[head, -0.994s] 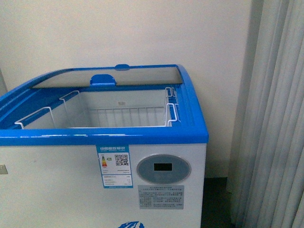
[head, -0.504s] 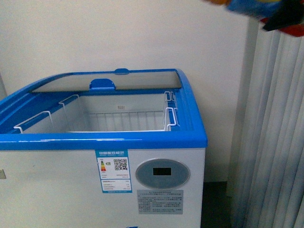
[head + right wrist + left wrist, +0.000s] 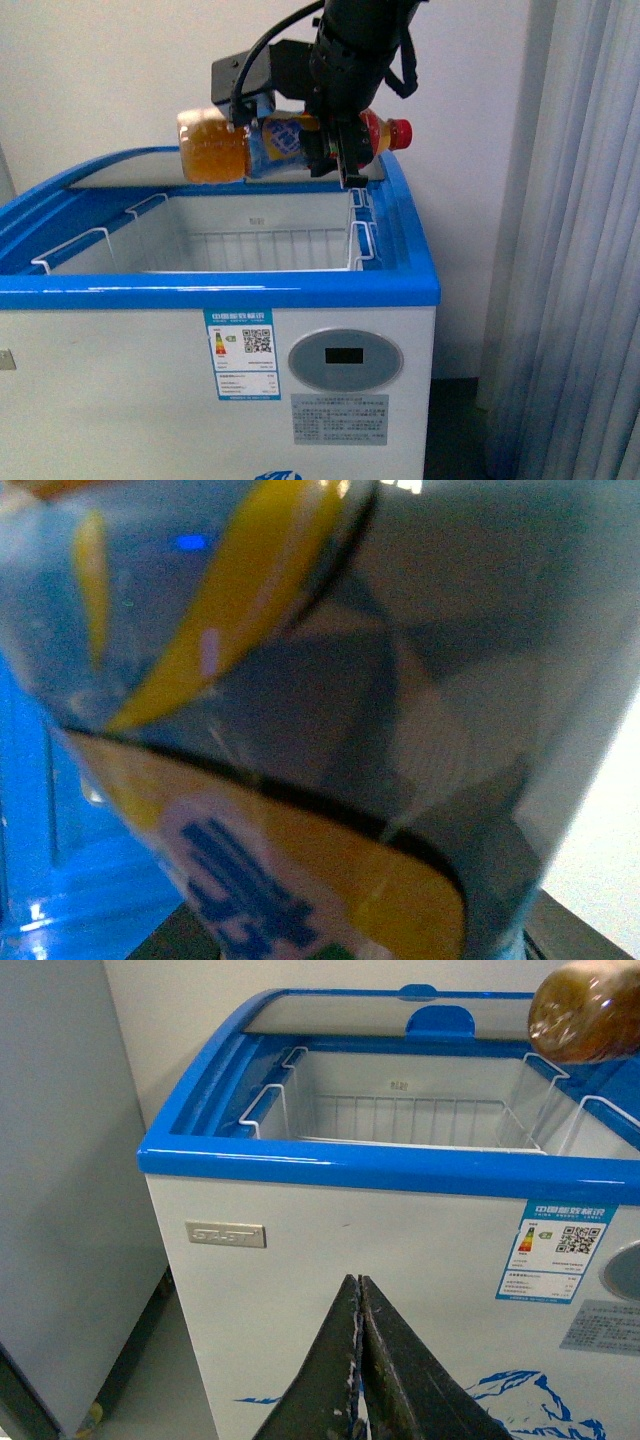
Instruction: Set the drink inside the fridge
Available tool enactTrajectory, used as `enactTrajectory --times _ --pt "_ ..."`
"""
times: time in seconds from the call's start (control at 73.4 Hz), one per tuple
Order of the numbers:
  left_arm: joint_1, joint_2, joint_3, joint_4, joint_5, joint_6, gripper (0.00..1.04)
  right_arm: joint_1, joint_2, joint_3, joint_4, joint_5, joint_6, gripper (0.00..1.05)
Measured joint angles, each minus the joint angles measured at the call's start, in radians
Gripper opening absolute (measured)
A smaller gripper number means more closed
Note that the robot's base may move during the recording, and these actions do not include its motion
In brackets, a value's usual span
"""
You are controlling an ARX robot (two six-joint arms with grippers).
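The drink (image 3: 215, 148), a clear bottle of orange liquid with a red cap and blue-and-yellow label, lies sideways in the air above the back right of the fridge's opening. My right gripper (image 3: 335, 145) is shut on the drink around its label, the arm coming down from above. The white fridge (image 3: 130, 400) with its blue rim stands open, its glass lid slid back, white wire baskets inside. In the right wrist view the drink's label (image 3: 300, 880) fills the picture. My left gripper (image 3: 360, 1290) is shut, low before the fridge's front wall (image 3: 400, 1250); the drink's base (image 3: 585, 1015) shows above.
A grey-white tall cabinet (image 3: 60, 1160) stands close to the fridge's left side. Pale vertical curtains (image 3: 580, 250) hang to the right of the fridge. A plain wall runs behind it.
The right arm has swung down and leftwards from the upper right corner, bringing the drink from the picture's edge to just above the fridge's opening. The fridge itself has not changed.
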Motion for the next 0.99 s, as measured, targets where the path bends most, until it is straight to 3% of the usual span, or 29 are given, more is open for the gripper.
enactTrajectory --times 0.272,0.395,0.994 --pt "0.0 -0.141 -0.047 -0.097 0.0 0.0 0.03 0.0 0.163 0.174 0.022 0.042 -0.012 0.4" --pt "0.0 -0.165 -0.089 -0.071 0.0 0.0 0.03 0.012 0.204 0.225 0.066 0.043 -0.005 0.4" --pt "0.0 -0.526 -0.09 -0.414 0.0 -0.001 0.03 0.061 0.391 0.274 0.327 0.096 0.06 0.4"
